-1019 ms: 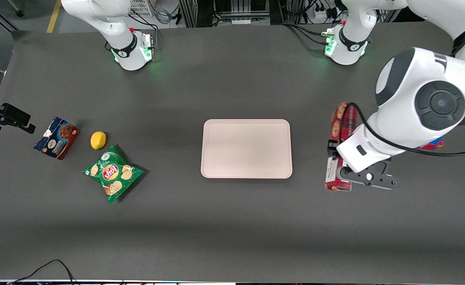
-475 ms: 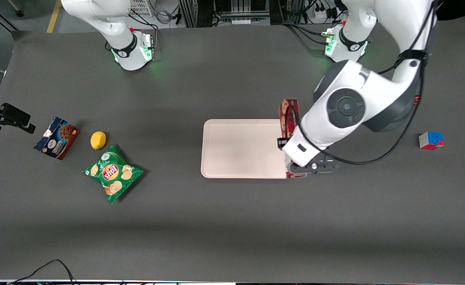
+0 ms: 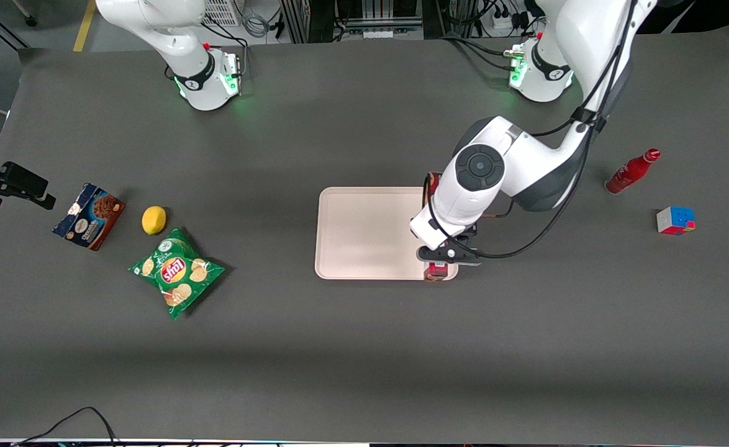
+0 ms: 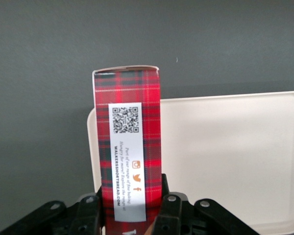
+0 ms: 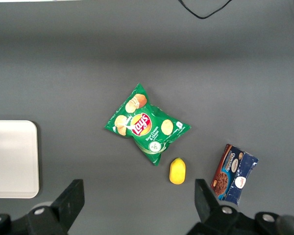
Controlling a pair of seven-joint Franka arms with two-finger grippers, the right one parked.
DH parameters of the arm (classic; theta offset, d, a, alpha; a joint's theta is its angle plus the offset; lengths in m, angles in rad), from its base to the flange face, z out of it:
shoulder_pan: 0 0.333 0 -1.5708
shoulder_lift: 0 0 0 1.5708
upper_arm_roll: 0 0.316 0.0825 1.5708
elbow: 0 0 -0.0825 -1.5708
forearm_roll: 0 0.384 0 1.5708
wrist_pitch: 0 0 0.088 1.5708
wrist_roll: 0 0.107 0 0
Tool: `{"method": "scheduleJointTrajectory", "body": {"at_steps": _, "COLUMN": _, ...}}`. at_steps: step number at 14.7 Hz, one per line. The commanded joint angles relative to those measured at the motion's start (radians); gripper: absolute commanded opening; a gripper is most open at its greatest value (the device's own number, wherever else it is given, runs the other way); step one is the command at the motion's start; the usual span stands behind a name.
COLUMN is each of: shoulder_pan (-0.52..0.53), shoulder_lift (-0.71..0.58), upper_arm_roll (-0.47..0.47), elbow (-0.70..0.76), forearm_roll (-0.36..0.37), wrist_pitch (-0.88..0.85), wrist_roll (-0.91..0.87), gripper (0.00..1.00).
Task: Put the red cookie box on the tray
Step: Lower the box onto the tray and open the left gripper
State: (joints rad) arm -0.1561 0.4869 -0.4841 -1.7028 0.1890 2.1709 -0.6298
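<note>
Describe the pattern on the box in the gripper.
Red tartan plaid on the red cookie box, clearest in the left wrist view.

A blue-brown cookie box [image 3: 89,216], a lemon [image 3: 154,220] and a green chip bag [image 3: 176,272] lie toward the parked arm's end; a red bottle [image 3: 632,171] and puzzle cube [image 3: 675,220] toward the working arm's.

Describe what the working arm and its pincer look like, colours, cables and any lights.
The working arm has glossy white rounded shells with dark grey bands at the joints and a round dark grey cap on the wrist joint. Black cables loop loosely along it. Its base glows green. The pincer, over the tray's edge nearest that arm, is black, with black fingers carrying silver screws.
</note>
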Motion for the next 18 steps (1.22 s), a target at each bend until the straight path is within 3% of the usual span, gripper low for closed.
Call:
{"method": "scheduleJointTrajectory", "body": {"at_steps": 1, "shoulder_pan": 0.004, "shoulder_lift": -0.022, "upper_arm_roll": -0.001, "elbow": -0.069, "forearm_roll": 0.058, "wrist_pitch": 0.053, "wrist_roll": -0.056, "gripper": 0.00}}
{"method": "scheduleJointTrajectory", "body": {"at_steps": 6, "shoulder_pan": -0.005, "shoulder_lift": 0.030, "upper_arm_roll": -0.001, "elbow": -0.116, "forearm_roll": 0.187, "wrist_pitch": 0.125, "wrist_roll": -0.186, "gripper": 0.00}}
{"method": "scheduleJointTrajectory", "body": {"at_steps": 18, "shoulder_pan": -0.005, "shoulder_lift": 0.071, "upper_arm_roll": -0.001, "elbow": -0.181, "forearm_roll": 0.214, "wrist_pitch": 0.227, "wrist_roll": -0.198, "gripper": 0.00}}
